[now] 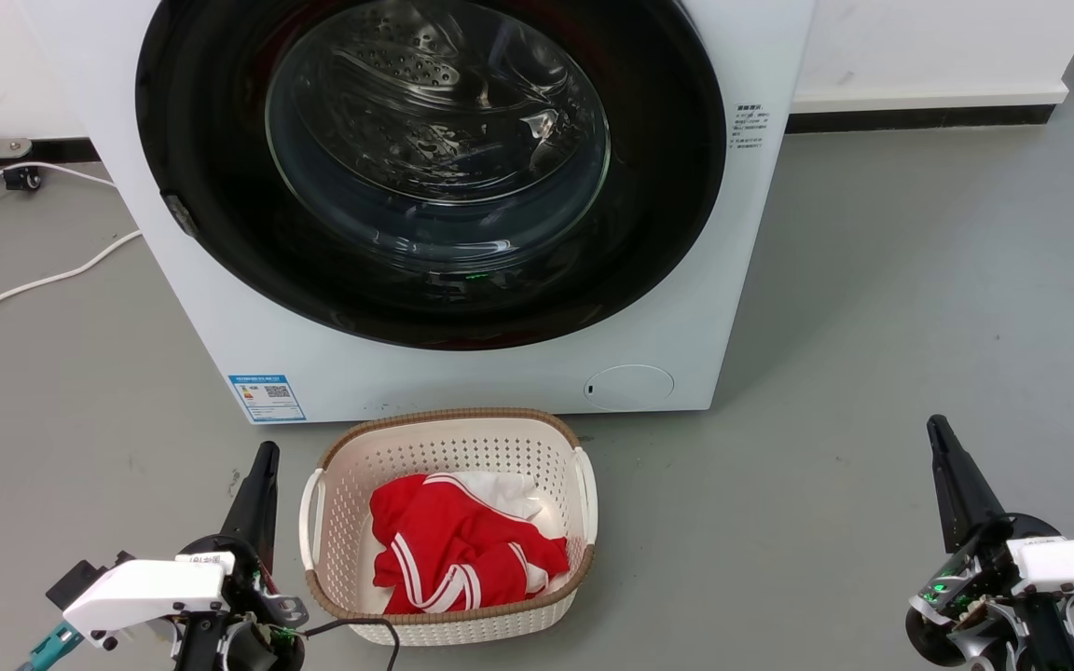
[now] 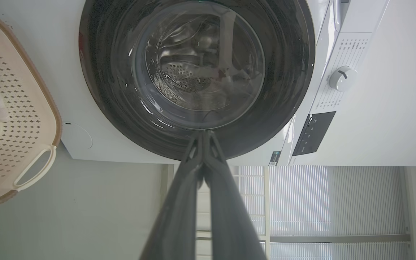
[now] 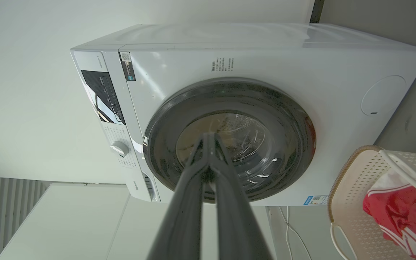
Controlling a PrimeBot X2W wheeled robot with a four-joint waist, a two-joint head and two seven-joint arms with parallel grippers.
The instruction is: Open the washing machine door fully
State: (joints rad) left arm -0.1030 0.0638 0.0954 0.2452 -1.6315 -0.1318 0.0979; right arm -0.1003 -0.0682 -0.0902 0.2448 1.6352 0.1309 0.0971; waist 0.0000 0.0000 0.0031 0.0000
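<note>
The white washing machine (image 1: pixel 733 280) stands ahead of me, its round glossy black door (image 1: pixel 211 112) lying flush against the front, with the steel drum visible through the clear glass bowl. My left gripper (image 1: pixel 266 449) hangs low at the lower left, fingers pressed together, well short of the machine. My right gripper (image 1: pixel 936 424) sits at the lower right, also shut and holding nothing. The left wrist view shows the door (image 2: pixel 287 65) past the gripper (image 2: pixel 204 133); the right wrist view shows the door (image 3: pixel 164 137) and machine (image 3: pixel 320 79) beyond the gripper (image 3: pixel 208 134).
A cream laundry basket (image 1: pixel 337 522) holding red and white clothing (image 1: pixel 462 550) sits on the grey floor directly before the machine, between my grippers. White cables (image 1: pixel 34 280) lie on the floor at the left. A white wall with a dark skirting (image 1: pixel 919 116) runs behind.
</note>
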